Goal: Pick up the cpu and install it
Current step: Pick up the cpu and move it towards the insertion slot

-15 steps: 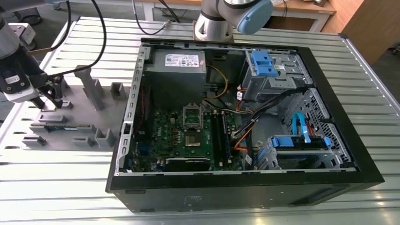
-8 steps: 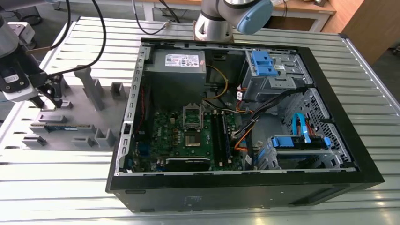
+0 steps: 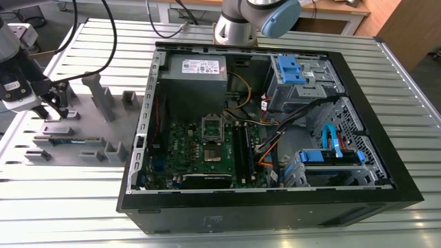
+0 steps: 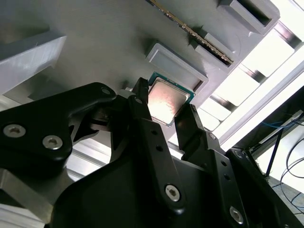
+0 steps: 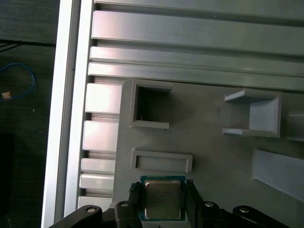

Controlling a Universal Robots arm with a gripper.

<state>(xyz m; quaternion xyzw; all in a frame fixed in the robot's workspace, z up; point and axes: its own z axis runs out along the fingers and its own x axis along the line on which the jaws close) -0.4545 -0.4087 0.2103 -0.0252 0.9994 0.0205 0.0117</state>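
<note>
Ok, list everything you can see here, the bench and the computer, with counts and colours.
table: one, silver slatted, under everything.
computer case: one, black, open, exterior view's right.
power supply: one, grey, inside the case.
motherboard: one, green, inside the case.
drive caddies: two, blue, inside the case.
cables: several, orange, black, blue, inside the case.
fixture tray: one, grey, exterior view's left of the case.
memory stick: one, green-blue, on the tray.
cpu: one, silver top, green rim, at the tray.
arm: one, grey, blue cap, beyond the case.
gripper: one, black, shut on the cpu.
</note>
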